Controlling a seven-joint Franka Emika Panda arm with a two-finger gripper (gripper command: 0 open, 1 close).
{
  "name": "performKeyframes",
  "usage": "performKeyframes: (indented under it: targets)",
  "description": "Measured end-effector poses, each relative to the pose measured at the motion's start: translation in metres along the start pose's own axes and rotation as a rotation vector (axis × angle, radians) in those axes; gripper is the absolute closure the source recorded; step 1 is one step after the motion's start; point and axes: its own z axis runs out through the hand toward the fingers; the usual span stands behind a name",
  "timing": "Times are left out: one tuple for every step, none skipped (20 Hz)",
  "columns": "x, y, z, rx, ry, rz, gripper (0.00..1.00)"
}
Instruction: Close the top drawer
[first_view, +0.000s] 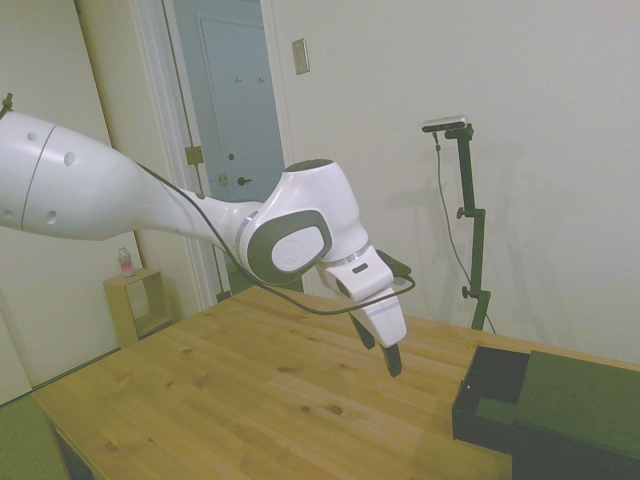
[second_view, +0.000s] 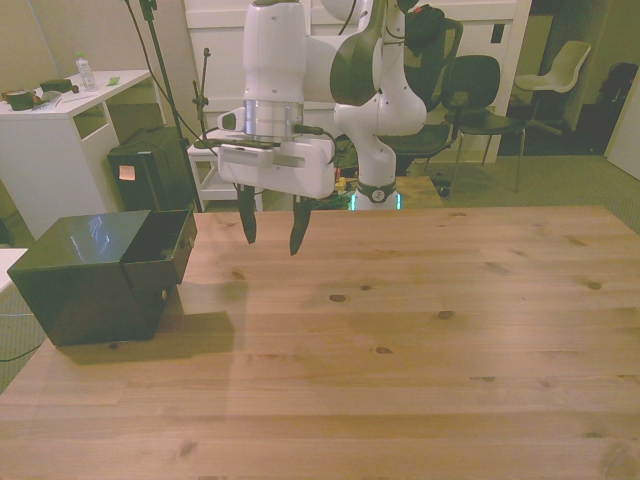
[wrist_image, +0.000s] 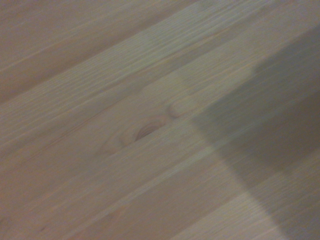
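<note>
The top drawer (second_view: 160, 247) is seen pulled out of the dark cabinet (second_view: 85, 280) at the table's (second_view: 420, 340) nine o'clock edge in the front view. The gripper (second_view: 270, 228) is held above bare wood at the drawer's two o'clock, fingers spread apart, nothing gripped.

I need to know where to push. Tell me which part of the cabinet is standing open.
The top drawer: it juts out from under the cabinet's green top panel toward the gripper, its dark inside showing in the side view. The front below looks flush.
</note>
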Motion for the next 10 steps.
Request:
performKeyframes:
  targets:
    - [0.007,0.001,0.000,0.001,0.006,0.014,0.00]
    - [0.016,0.003,-0.001,0.002,0.011,0.029,0.00]
    - [0.024,0.004,-0.001,0.004,0.018,0.044,0.00]
    - [0.032,0.006,-0.001,0.004,0.024,0.057,0.00]
    - [0.040,0.008,-0.001,0.004,0.030,0.071,0.00]
    - [0.048,0.010,0.000,0.003,0.035,0.084,0.00]
    - [0.054,0.013,0.000,0.002,0.038,0.096,0.00]
    - [0.060,0.015,0.001,0.001,0.041,0.108,0.00]
    - [0.065,0.018,0.001,0.002,0.042,0.119,0.00]
    - [0.069,0.021,0.001,0.001,0.043,0.129,0.00]
